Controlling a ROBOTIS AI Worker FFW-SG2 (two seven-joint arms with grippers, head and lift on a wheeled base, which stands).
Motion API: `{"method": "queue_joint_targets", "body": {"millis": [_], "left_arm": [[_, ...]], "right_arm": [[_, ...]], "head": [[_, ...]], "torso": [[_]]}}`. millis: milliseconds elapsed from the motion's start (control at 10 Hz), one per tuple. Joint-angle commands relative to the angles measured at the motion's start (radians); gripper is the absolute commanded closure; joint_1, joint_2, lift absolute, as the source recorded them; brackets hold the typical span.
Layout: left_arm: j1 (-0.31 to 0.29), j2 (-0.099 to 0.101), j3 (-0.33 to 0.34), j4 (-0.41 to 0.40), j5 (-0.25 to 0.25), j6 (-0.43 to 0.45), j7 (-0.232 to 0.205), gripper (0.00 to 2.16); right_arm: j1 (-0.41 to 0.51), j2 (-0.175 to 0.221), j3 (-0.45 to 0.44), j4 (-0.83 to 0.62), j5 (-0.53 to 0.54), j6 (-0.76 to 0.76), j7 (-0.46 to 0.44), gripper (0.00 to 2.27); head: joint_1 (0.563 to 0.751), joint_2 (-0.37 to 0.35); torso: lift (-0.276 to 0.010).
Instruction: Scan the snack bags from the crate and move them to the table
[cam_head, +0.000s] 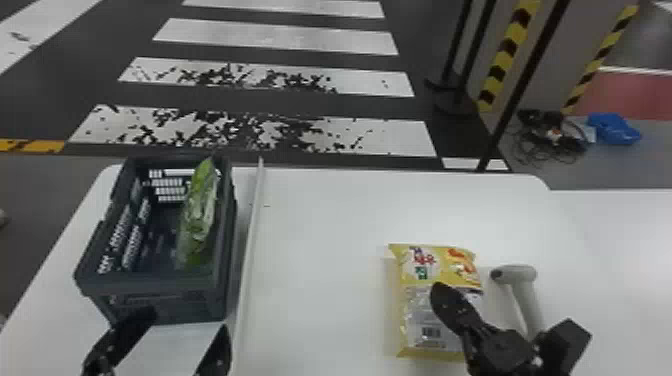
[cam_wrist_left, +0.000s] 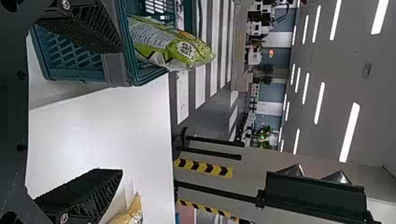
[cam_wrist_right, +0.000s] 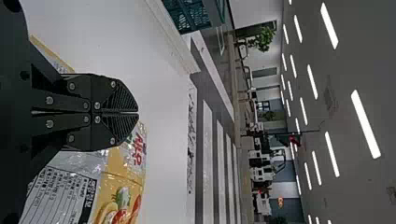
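We have our left end effector (cam_head: 186, 322) open at six o'clock of the crate (cam_head: 155, 283), green bag (cam_head: 201, 215) inside; right end effector (cam_head: 442, 292) closed near the yellow bag (cam_head: 420, 270).

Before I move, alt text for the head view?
A dark grey plastic crate holding a green snack bag stands on a white table, with a yellow bag and pale grey handheld scanner to its right. The black left end effector is by the crate, the right one by the yellow bag.

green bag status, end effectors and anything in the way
Left end effector open; right end effector shut, over yellow bag. Green bag in crate. Crate's near wall likely in left's way.
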Motion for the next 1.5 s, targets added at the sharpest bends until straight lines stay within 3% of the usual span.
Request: {"method": "queue_joint_targets", "body": {"millis": [0,300,700,1000,1300,1400], "left_arm": [[0.0,0.004,0.006,-0.001,0.003,0.002,-0.002,0.08],[0.015,0.009,0.03,0.002,0.011,0.002,-0.002,0.08],[-0.005,0.007,0.026,0.016,0.012,0.011,-0.002,0.08],[-0.007,0.007,0.024,0.022,0.011,0.014,-0.002,0.08],[-0.007,0.007,0.021,0.025,0.011,0.011,-0.002,0.08],[-0.007,0.006,0.021,0.026,0.011,0.008,-0.002,0.08]], "right_arm": [[-0.049,-0.001,0.002,0.105,0.005,-0.072,0.016,2.24],[-0.126,-0.014,0.002,0.254,0.006,-0.18,0.05,2.24],[-0.158,-0.01,0.031,0.386,0.005,-0.281,0.077,2.24],[-0.212,-0.012,0.033,0.476,0.006,-0.278,0.113,2.24],[-0.207,-0.012,0.028,0.472,-0.017,-0.259,0.122,2.24],[-0.147,-0.012,0.001,0.35,-0.041,-0.183,0.119,2.24]], "head": [[0.695,-0.087],[0.695,-0.09],[0.695,-0.086],[0.695,-0.081],[0.695,-0.083],[0.695,-0.085]], "torso": [[-0.095],[-0.095],[-0.095],[-0.095],[-0.095],[-0.095]]}}
